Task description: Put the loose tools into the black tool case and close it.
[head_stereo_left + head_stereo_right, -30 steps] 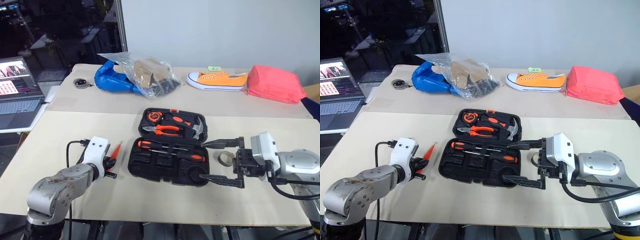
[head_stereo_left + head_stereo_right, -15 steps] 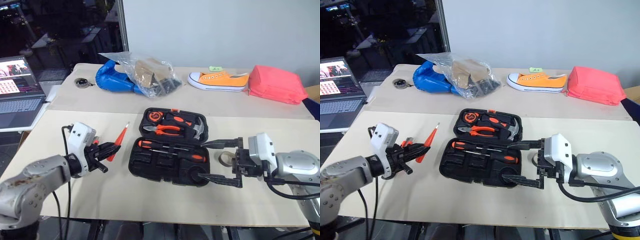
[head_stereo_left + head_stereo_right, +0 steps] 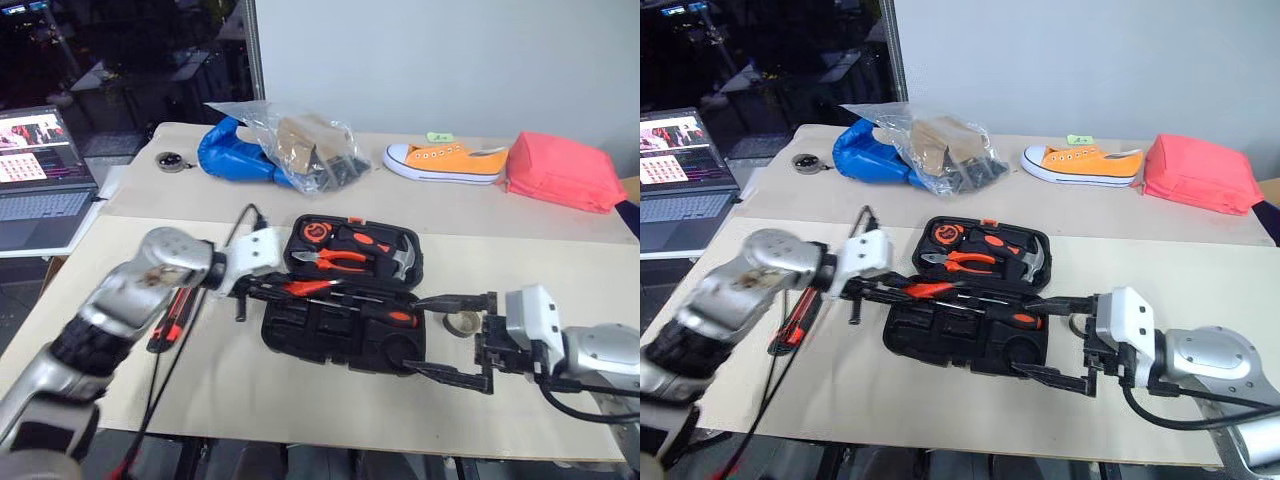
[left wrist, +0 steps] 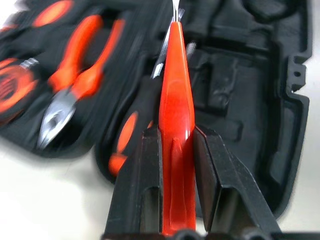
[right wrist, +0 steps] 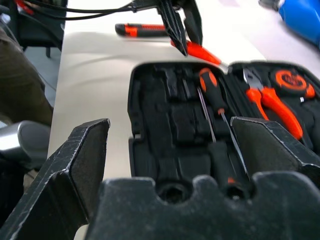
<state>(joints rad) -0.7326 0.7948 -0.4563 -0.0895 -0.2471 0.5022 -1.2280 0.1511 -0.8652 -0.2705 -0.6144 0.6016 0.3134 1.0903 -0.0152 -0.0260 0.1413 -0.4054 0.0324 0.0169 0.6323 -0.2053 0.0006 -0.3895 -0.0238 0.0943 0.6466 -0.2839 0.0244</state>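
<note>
Left wrist view shows the slim all-orange tool (image 4: pixel 176 125) pinched between the left gripper's (image 4: pixel 176 150) 2 black fingers, its metal tip over the open black tool case (image 3: pixel 330 335). The right gripper (image 3: pixel 452 335) hangs wide open just beside the case's right edge, near the tape ring (image 3: pixel 461 323). The utility knife (image 3: pixel 172 317) lies on the smooth tan table (image 3: pixel 300 400) beneath the left arm. No writing is legible.

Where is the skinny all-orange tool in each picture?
Left eye view: slim orange tool in the left gripper, over the black tool case, left edge.
Right eye view: same place.
Left wrist view: centre, between the black fingers.
Right wrist view: behind the case.
Shared landmark: orange-handled pliers.
</note>
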